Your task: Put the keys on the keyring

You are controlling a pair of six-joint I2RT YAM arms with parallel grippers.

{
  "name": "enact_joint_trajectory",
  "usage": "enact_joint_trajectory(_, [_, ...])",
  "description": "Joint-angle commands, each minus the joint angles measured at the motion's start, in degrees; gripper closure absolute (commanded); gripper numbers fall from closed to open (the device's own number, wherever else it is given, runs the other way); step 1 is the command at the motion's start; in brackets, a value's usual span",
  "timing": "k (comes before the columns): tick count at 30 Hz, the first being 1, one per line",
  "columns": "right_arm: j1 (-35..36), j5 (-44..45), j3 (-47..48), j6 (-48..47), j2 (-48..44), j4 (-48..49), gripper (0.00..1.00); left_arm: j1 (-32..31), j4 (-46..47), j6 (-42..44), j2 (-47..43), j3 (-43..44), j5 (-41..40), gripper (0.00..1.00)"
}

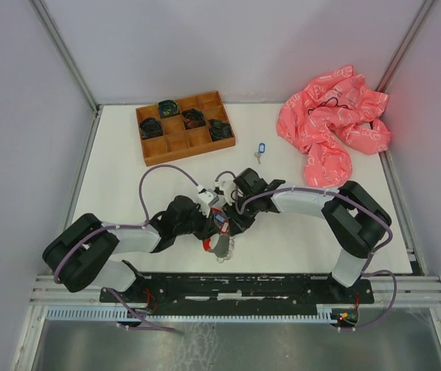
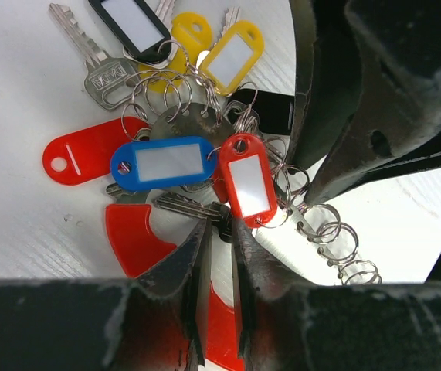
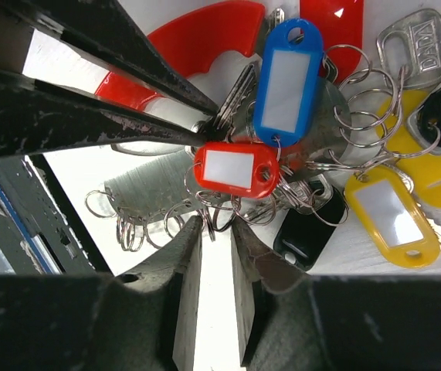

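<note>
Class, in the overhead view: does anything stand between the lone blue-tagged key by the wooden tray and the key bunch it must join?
Yes: the right gripper hangs over the straight line from that key to the key bunch. Nothing else shows along that line.

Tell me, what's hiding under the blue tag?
A silver key pokes out from under the blue tag. The tag covers the rest of the key, so what it hooks onto can't be seen.
</note>
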Motion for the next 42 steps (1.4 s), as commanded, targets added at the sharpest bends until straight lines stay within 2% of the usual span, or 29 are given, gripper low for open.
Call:
enact_joint_trajectory(1, [1.86, -2.42, 3.21, 1.74, 0.62, 0.57, 0.70, -0.22, -1.12, -1.43, 0.84, 0.90, -1.67, 0.77])
enact_joint_trajectory(6, [2.55, 0.24, 2.66, 2.47, 0.38, 1.18, 0.73, -0.23, -1.12, -1.74, 1.02, 0.99, -2.05, 0.77])
enact_joint_trajectory(14, [2.56, 2.56, 1.80, -0.03, -1.67, 2.88, 0.95, -0.06, -1.12, -4.33, -2.99, 0.25, -5.93, 0.77])
enact_joint_trajectory(22, [2.55, 1.88, -3.30, -1.56, -7.60, 12.35, 0.99, 0.48, -5.89, -7.13, -11.20, -0.18, -11.67, 0.74])
enact_joint_trajectory(24, [2.56, 3.30, -3.56, -1.28, -7.17, 11.92, 0.95, 0.47, -8.16, -8.12, -13.27, -0.05, -13.18, 0.71])
enact_joint_trajectory(29, [2.56, 7.09, -6.48, -0.76, -9.96, 11.59, 0.73, 0.43, -15.56, -12.87, -17.30, 1.18, -12.95, 0.68])
enact_joint_trajectory(32, [2.65, 7.23, -7.14, -0.98, -11.76, 11.26, 0.65, 0.50, -19.52, -18.23, -17.31, 1.60, -12.78, 0.67])
enact_joint_trajectory(36, [3.46, 6.59, -6.65, -1.65, -11.25, 10.93, 0.62, 0.39, -25.45, -23.22, -15.47, 3.10, -13.11, 0.67])
enact_joint_trajectory(42, [6.62, 7.14, -4.51, -4.34, -8.53, 11.09, 0.62, 0.28, -27.85, -24.19, -13.94, 3.75, -14.64, 0.68])
